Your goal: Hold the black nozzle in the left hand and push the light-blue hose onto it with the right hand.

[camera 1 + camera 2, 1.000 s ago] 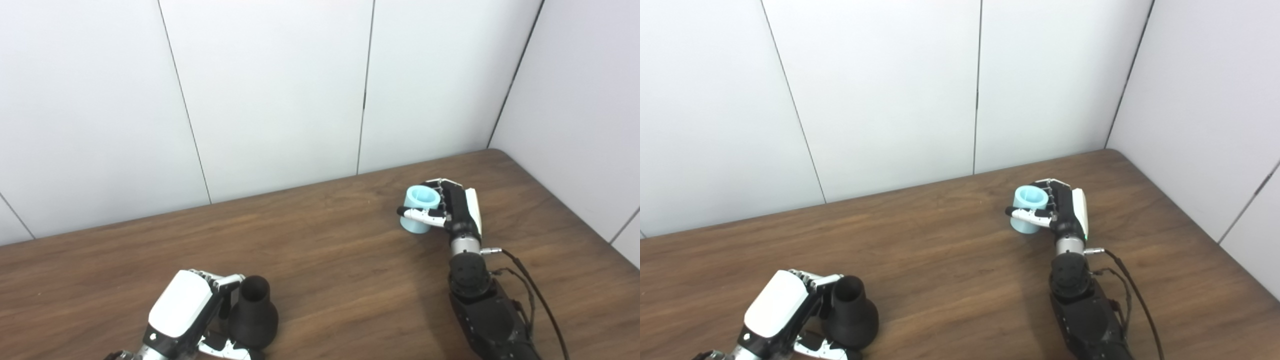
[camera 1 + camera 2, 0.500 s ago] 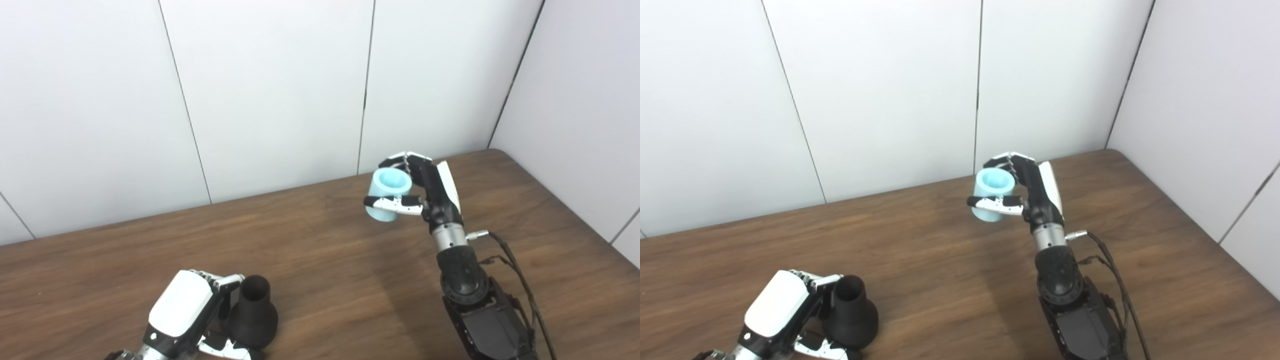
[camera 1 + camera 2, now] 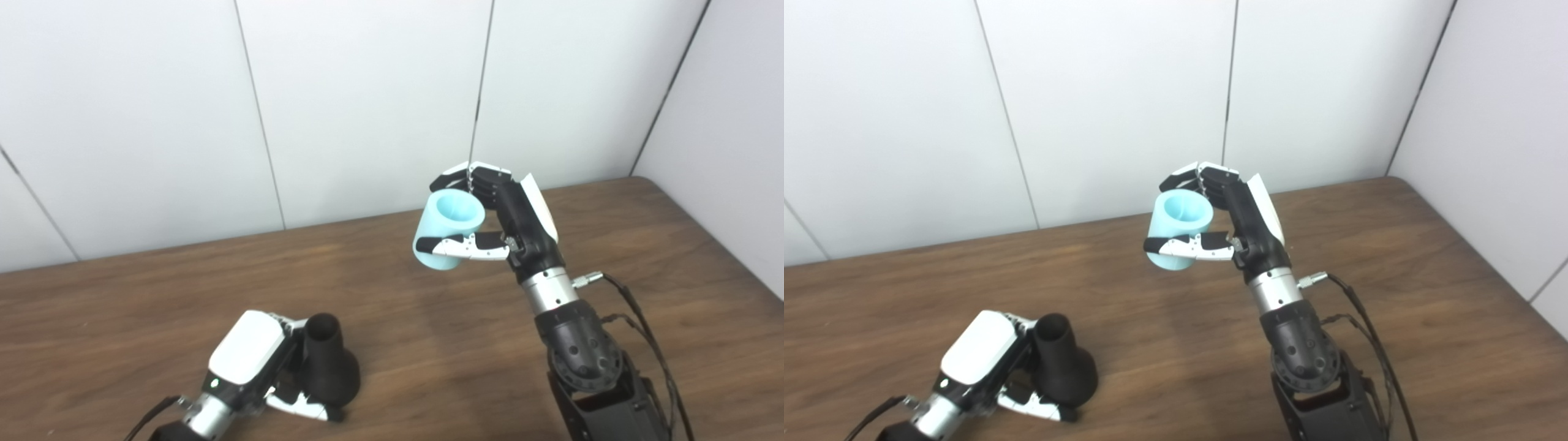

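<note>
The black nozzle (image 3: 326,366) stands on the wooden table (image 3: 429,343) at the front left, wide base down and narrow open mouth up. My left hand (image 3: 256,366) is shut around it from the left, thumb across its base. My right hand (image 3: 499,223) is shut on the light-blue hose (image 3: 447,229), a short open tube held in the air above the table's middle, tilted with its open end up. The hose is well to the right of the nozzle and higher than it. Both also show in the right eye view: nozzle (image 3: 1059,367), hose (image 3: 1179,229).
White wall panels close off the back and the right side of the table. A cable (image 3: 643,318) runs along my right forearm. Bare wood lies between the two hands.
My right hand has lifted the hose off the table and carried it up and to the left. The camera has also shifted. My left hand stays on the nozzle.
</note>
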